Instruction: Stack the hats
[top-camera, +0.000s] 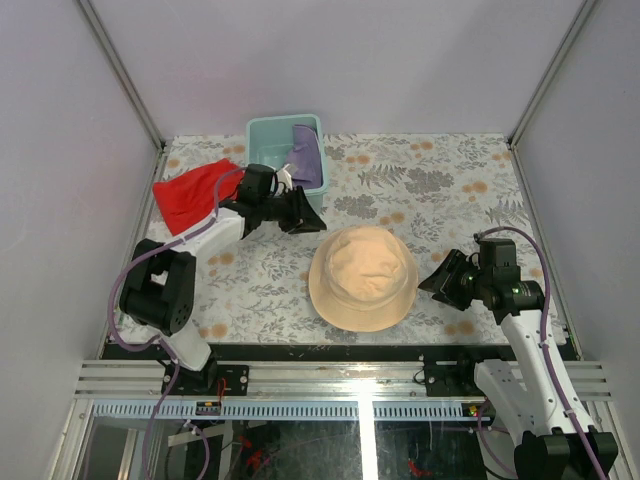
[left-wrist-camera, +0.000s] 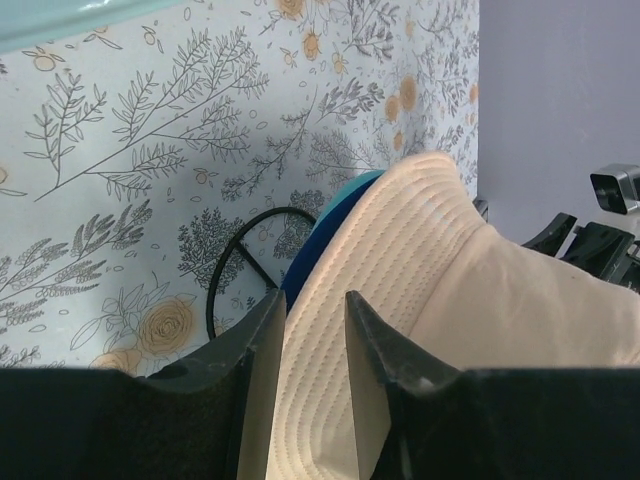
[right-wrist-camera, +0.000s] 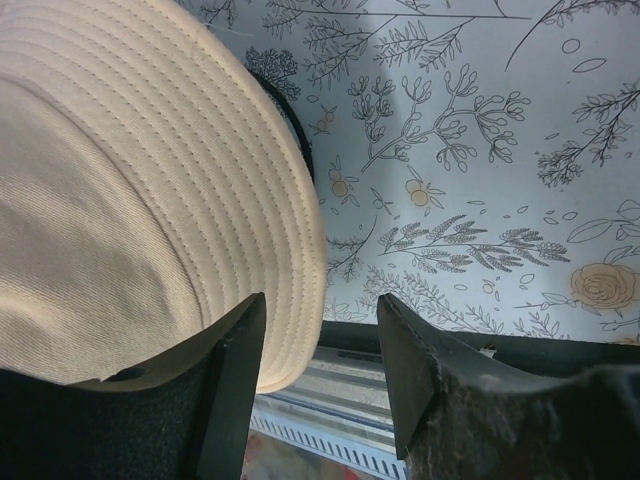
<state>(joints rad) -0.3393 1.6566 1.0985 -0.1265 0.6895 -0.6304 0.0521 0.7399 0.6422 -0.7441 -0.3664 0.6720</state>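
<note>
The tan hat (top-camera: 362, 277) tops the teal hat (left-wrist-camera: 352, 190) and dark blue hat (left-wrist-camera: 305, 265) at table (top-camera: 450, 170) centre, left gripper (top-camera: 310, 215) at its 10 o'clock and right gripper (top-camera: 430, 282) at 3 both spread empty, lavender hat (top-camera: 307, 155) yet to fetch from the bin (top-camera: 262, 130) at 11.

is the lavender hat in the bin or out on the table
In the bin. The lavender hat lies crumpled inside the pale-teal bin, toward its right side.

The floral worktop (top-camera: 430, 190) is occupied by a red cloth (top-camera: 190, 195) far left, a bin (top-camera: 262, 135) beside it, and piled hats (top-camera: 362, 275) centrally, tan uppermost.
</note>
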